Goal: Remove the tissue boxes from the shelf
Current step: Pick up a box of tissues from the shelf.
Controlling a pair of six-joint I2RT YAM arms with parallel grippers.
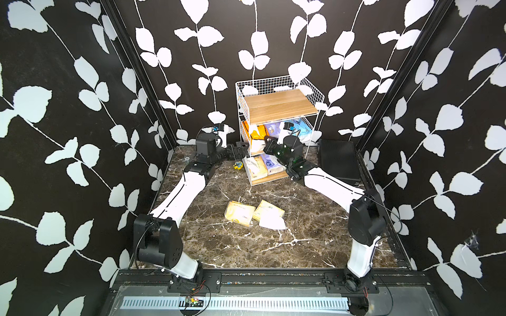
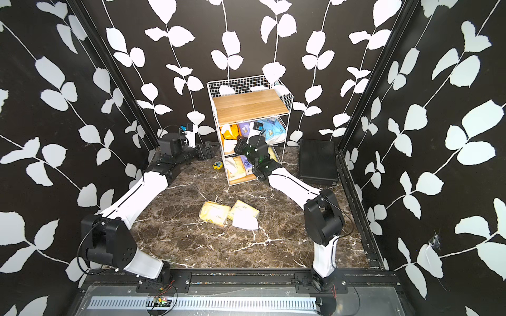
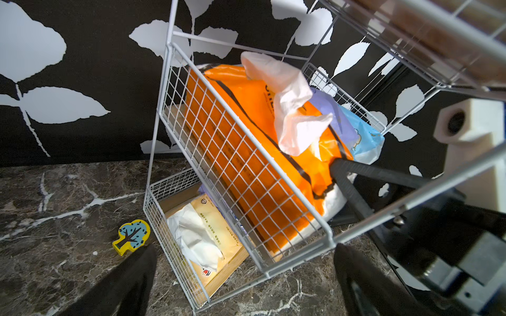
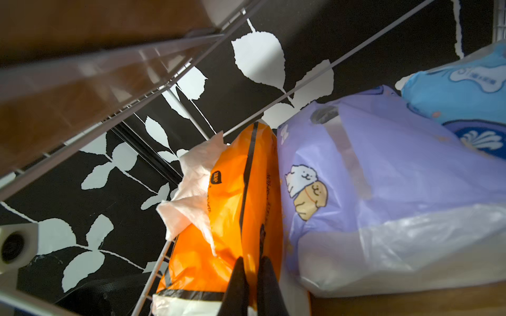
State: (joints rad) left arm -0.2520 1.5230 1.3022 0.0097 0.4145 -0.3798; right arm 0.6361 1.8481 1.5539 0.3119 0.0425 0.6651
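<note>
The white wire shelf (image 1: pixel 276 109) stands at the back of the table. On its middle board an orange-and-white tissue pack (image 4: pixel 241 191) stands on edge beside a lilac pack (image 4: pixel 383 169) and a light blue pack (image 4: pixel 460 90). My right gripper (image 4: pixel 250 269) is shut on a fold of the orange pack's wrapper, inside the shelf. My left gripper (image 3: pixel 245 247) is open just outside the shelf's left front corner, holding nothing. A pale yellow pack (image 3: pixel 216 227) lies on the bottom board. Two pale yellow packs (image 1: pixel 239 213) (image 1: pixel 269 210) lie on the table in front.
A flat black ribbed case (image 1: pixel 338 161) lies to the right of the shelf. A tiny yellow-blue tree-shaped object (image 3: pixel 131 236) sits on the marble table by the shelf's left foot. Leaf-patterned walls close in on three sides.
</note>
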